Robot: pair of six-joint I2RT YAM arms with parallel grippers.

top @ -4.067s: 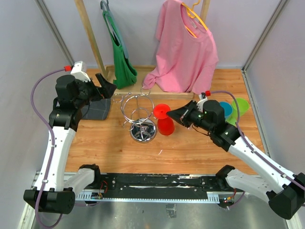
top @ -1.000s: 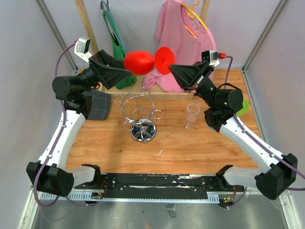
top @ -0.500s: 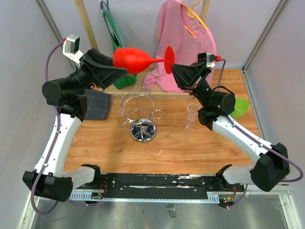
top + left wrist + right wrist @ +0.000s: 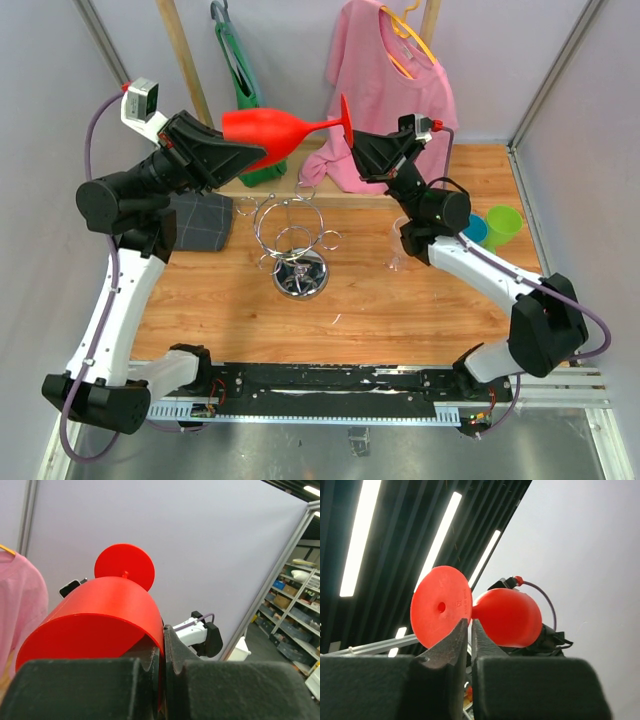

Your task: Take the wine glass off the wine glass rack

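Observation:
A red plastic wine glass (image 4: 262, 130) hangs level in the air, high above the table, with its bowl to the left and its foot (image 4: 346, 117) to the right. My left gripper (image 4: 258, 150) is shut on the bowl's rim; in the left wrist view the red wall (image 4: 100, 615) is pinched between the pads at my left gripper (image 4: 162, 635). My right gripper (image 4: 352, 145) is at the foot. In its wrist view a thin gap shows between the fingers of my right gripper (image 4: 470, 622), just under the stem and the foot (image 4: 440, 607); whether it grips is unclear. The chrome wine glass rack (image 4: 292, 235) stands below with nothing on it.
A clear glass (image 4: 403, 240) stands right of the rack. Green (image 4: 505, 225) and blue (image 4: 473, 228) cups sit at the far right. A dark grey block (image 4: 205, 225) lies left. A pink shirt (image 4: 390, 100) and a green bag (image 4: 264, 168) hang on the wooden frame behind.
My left gripper has shut on the bowl's rim. The glass has drifted left and levelled out between the arms. My right gripper's fingers have parted slightly at the foot.

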